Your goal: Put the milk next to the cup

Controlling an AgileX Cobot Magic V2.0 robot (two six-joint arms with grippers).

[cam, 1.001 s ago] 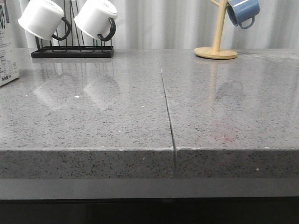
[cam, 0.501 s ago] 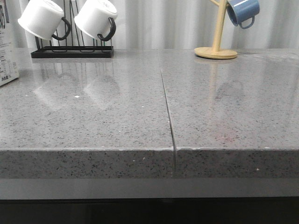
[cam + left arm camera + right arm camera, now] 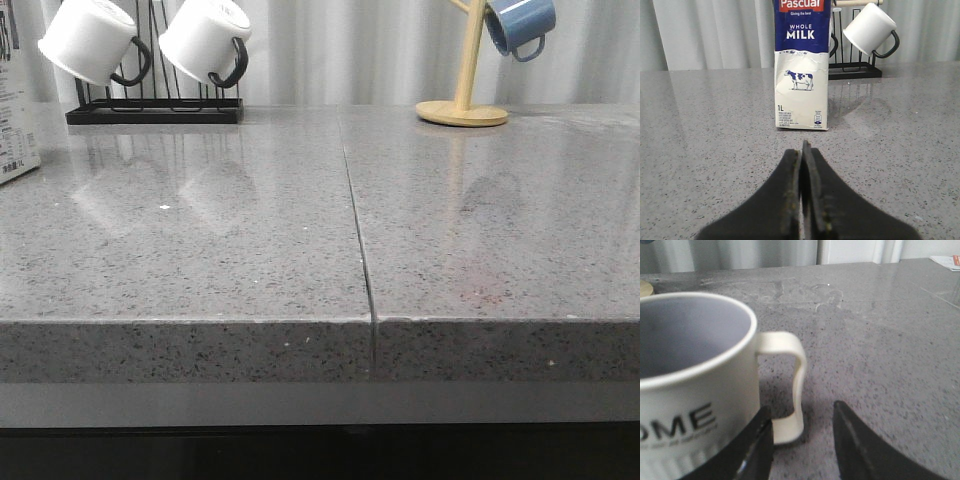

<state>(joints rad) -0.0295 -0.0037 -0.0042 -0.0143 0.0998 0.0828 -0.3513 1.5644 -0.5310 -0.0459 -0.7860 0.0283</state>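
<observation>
- Two grippers seen, each only in its own wrist view; none in front view.
- Left gripper point(image 3: 802, 150): black jaws pressed together, nothing between them, low over the grey speckled worktop point(image 3: 700, 130).
- Milk carton point(image 3: 802, 65) stands upright on worktop, ahead of left gripper & apart from it. Dark blue upper part w/ "WHOLE MILK", cream lower part w/ cow pic and "1L". Top cut off by frame edge.
- In front view only a sliver of the carton point(image 3: 17, 110) shows, at far left edge of worktop.
- Behind carton: black wire rack point(image 3: 855, 70) w/ a small white mug point(image 3: 869, 28), black handle, hung tilted.
- Right gripper point(image 3: 802, 432): jaws spread, holding nothing. One jaw close by the body of the cup, other out on the open side; the cream handle point(image 3: 790, 385) sits betw. them. Can't tell if any contact.
- Cup point(image 3: 690, 385): large cream mug, upright on worktop, black lettering "OME" visible; inside looks empty.
- Cup not in front view.
- Front view rear: two white mugs point(image 3: 90, 40) on black rack at left; wooden mug tree point(image 3: 463, 95) w/ blue mug point(image 3: 518, 25) at right.
- Seam point(image 3: 358, 230) runs down worktop middle.
</observation>
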